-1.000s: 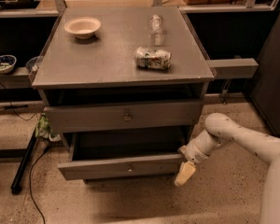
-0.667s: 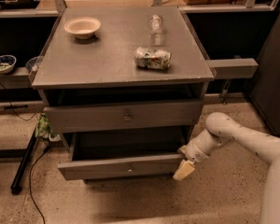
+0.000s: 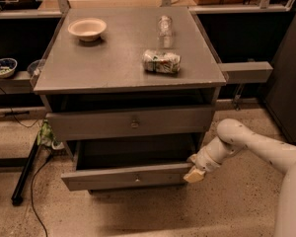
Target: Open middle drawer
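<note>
Grey wooden cabinet (image 3: 118, 73): its middle drawer (image 3: 123, 177) is standing pulled out, dark interior showing; the gripper (image 3: 194, 175) is sitting at the drawer front's right end, the jaws nearly closed.

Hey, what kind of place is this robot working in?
Probably a mock kitchen or lab: a grey cabinet carrying a bowl, can and bottle, on a speckled floor. The gripper sits by the right end of the pulled-out middle drawer.

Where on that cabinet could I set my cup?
On the cabinet top, the front-left stretch between bowl and can is bare. The back right, around bottle and can, is crowded. The tool sits at the right corner of the open middle drawer.
</note>
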Action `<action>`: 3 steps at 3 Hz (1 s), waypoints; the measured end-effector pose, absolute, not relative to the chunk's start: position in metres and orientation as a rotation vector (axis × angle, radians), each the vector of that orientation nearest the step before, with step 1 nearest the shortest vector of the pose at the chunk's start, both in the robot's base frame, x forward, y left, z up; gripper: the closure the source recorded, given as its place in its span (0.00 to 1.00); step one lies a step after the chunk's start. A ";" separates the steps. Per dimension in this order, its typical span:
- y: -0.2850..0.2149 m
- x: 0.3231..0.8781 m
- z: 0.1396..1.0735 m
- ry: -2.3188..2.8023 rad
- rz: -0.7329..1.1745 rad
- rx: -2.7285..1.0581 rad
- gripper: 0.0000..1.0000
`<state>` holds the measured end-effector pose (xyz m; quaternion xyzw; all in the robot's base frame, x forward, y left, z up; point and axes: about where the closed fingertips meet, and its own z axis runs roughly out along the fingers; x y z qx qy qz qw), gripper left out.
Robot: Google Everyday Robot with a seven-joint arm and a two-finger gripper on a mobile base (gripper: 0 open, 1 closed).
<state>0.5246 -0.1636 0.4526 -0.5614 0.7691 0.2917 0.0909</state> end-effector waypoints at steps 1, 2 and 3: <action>-0.166 0.531 0.458 2.286 0.867 -1.669 1.00; -0.169 0.537 0.459 2.286 0.867 -1.669 1.00; -0.172 0.544 0.459 2.285 0.867 -1.669 1.00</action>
